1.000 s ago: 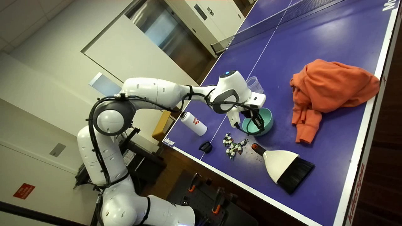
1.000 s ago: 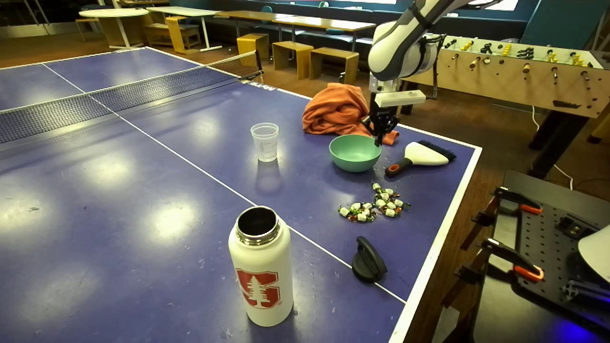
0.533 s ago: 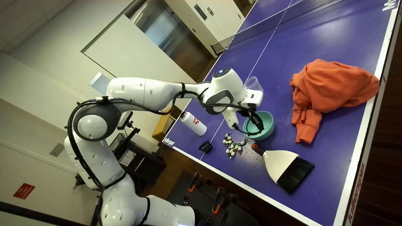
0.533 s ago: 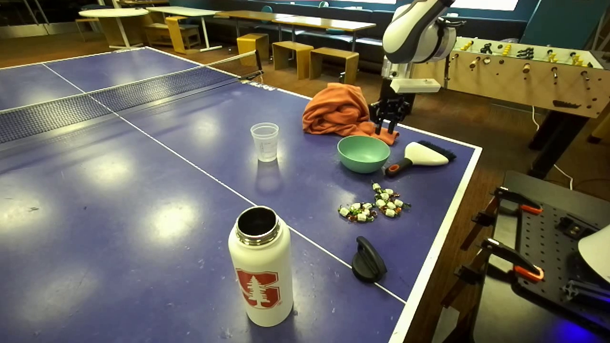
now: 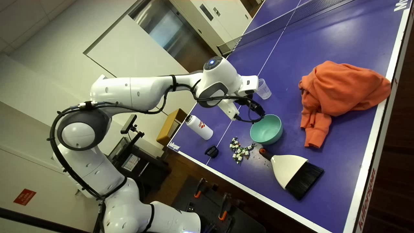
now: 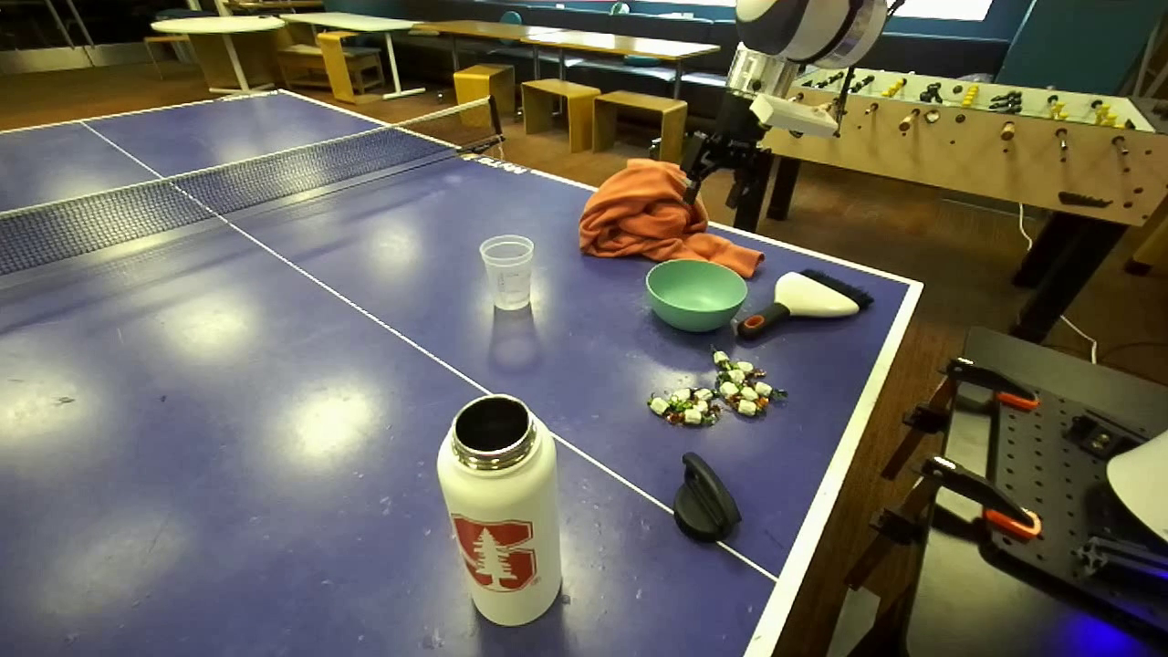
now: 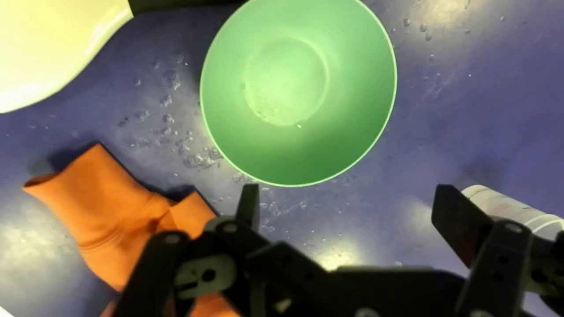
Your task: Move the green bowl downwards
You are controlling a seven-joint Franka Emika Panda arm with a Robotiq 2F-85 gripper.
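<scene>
The green bowl [image 6: 696,297] sits upright on the blue table, and nothing is touching its rim. It shows as a teal round in an exterior view [image 5: 267,129]. Seen from the wrist, the bowl [image 7: 295,88] has a pale, bare inside, with its top edge cut off by the frame. My gripper [image 7: 346,193] is open, its fingers far apart and only tabletop between them. In an exterior view the gripper [image 6: 714,190] hangs well above the table, higher than the bowl and apart from it.
An orange cloth [image 6: 643,214] lies behind the bowl. A white brush [image 5: 291,170] rests beside it, near small wrapped pieces [image 6: 716,392]. A clear cup [image 6: 508,272], a white bottle [image 6: 502,520] and a black lid [image 6: 705,502] also stand on the table.
The gripper has opened, let go of the bowl's rim and risen away from it. The bowl shifted slightly, settling flat on the table, and has stayed still over the last half second.
</scene>
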